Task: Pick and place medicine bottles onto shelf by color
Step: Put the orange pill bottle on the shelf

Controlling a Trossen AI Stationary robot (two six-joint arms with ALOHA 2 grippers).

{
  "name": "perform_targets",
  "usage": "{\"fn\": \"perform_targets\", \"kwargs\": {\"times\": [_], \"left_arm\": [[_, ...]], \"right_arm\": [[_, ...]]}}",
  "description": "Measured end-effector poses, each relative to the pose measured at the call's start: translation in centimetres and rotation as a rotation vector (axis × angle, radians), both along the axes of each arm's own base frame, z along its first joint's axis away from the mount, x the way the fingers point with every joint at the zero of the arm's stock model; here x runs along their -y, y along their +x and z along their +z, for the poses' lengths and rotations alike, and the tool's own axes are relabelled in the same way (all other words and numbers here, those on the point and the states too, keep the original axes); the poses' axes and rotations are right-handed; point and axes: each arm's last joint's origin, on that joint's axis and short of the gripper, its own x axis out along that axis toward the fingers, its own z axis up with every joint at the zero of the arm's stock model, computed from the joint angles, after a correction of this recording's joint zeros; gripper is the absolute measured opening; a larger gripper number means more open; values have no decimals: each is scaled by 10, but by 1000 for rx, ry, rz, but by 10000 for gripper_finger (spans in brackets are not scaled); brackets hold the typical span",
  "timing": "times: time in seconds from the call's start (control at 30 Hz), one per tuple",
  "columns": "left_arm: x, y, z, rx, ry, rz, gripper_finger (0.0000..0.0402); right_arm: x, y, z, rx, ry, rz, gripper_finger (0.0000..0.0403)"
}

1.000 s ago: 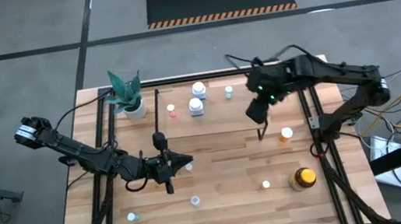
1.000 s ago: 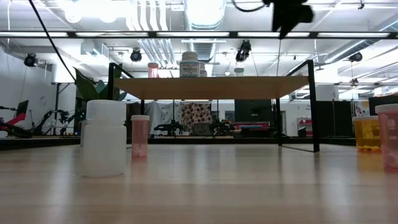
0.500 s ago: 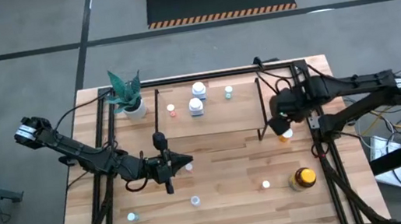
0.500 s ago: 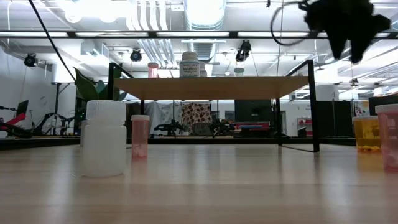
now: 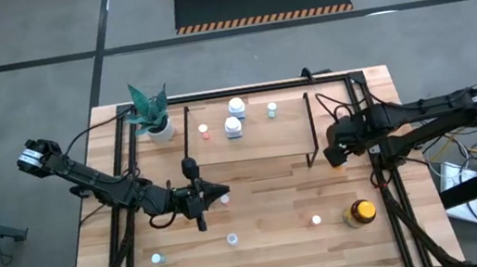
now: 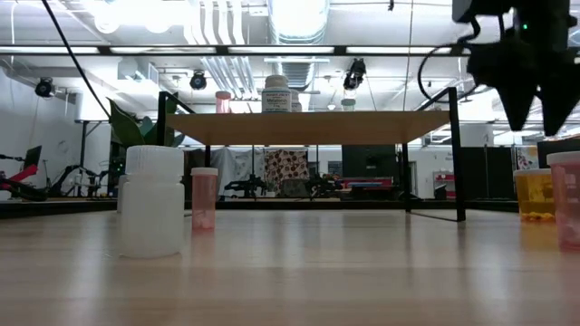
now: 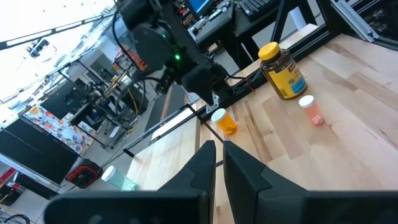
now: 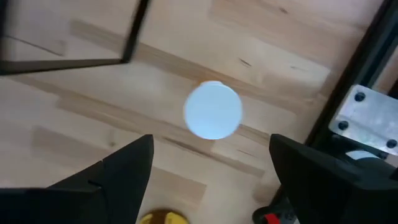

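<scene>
While the white-capped orange bottle (image 8: 213, 110) stands on the desk (image 5: 272, 241) just right of the shelf (image 5: 248, 132), near its right legs, the right hand (image 8: 208, 165) hangs directly above it, fingers spread wide. A good grasp needs a straight descent, cap centred between the fingers, clear of the shelf leg. The left hand (image 7: 216, 163), fingers nearly together and empty, waits at mid-desk.

The right gripper (image 8: 211, 180) hangs with fingers spread wide above a white-capped bottle (image 8: 213, 110), with free room on both sides of the cap. Near it stand the shelf's black leg (image 8: 135, 30) and a black table rail (image 8: 354, 68), which narrow the way.
</scene>
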Motion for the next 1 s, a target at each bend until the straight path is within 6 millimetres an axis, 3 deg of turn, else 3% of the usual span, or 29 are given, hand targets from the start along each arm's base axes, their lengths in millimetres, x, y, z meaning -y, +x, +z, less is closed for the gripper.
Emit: {"fn": "perform_targets", "kwargs": {"times": [0.8,1.0], "left_arm": [[0,0,0,1,-1,0,13],[0,0,0,0,0,0,13]], "right_arm": [[0,-2,-63,-16,-8,-36,299],[0,-2,-65,-10,-8,-40,288]]}}
